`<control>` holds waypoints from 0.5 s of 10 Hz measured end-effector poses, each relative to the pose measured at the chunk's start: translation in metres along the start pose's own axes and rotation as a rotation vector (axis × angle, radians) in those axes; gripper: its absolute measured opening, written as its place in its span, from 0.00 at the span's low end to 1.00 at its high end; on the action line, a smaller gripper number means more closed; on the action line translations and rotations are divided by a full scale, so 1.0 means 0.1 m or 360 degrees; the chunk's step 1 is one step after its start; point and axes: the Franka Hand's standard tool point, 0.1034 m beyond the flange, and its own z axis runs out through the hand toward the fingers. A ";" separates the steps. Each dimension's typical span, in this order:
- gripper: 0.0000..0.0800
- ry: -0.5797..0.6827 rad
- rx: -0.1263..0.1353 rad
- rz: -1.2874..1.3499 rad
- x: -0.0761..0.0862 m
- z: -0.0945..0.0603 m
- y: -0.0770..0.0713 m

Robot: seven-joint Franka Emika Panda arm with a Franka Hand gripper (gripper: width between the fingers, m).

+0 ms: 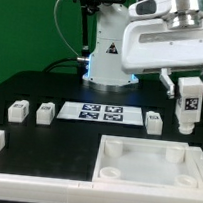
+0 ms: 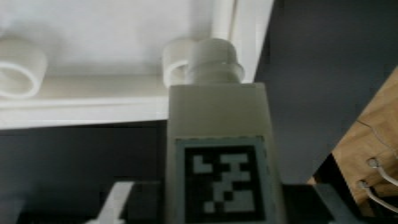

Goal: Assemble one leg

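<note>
The gripper (image 1: 190,86) is clamped on the leg (image 1: 188,110), holding it upright in the air with its tag facing the exterior camera. It hangs above the far corner of the white tray-like panel (image 1: 150,146), on the exterior view's right. In the wrist view the leg's lower end points toward a round corner socket (image 2: 199,58), seemingly slightly off its centre. If it goes down misaligned, the leg could catch the socket's rim, tilt in the jaws, or shove the loose panel across the tabletop (image 1: 56,135). Three spare legs (image 1: 18,109) lie beside the marker board (image 1: 100,112), and the one nearest the gripper could be knocked.
</note>
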 end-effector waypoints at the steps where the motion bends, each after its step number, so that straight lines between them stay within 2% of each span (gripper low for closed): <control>1: 0.36 -0.0053 -0.0013 -0.0067 0.21 0.02 0.09; 2: 0.36 -0.0004 -0.0017 -0.0086 0.47 0.04 0.12; 3: 0.36 0.0010 -0.0008 -0.0100 0.53 0.12 0.06; 5: 0.36 0.0016 -0.0008 -0.0116 0.52 0.17 0.05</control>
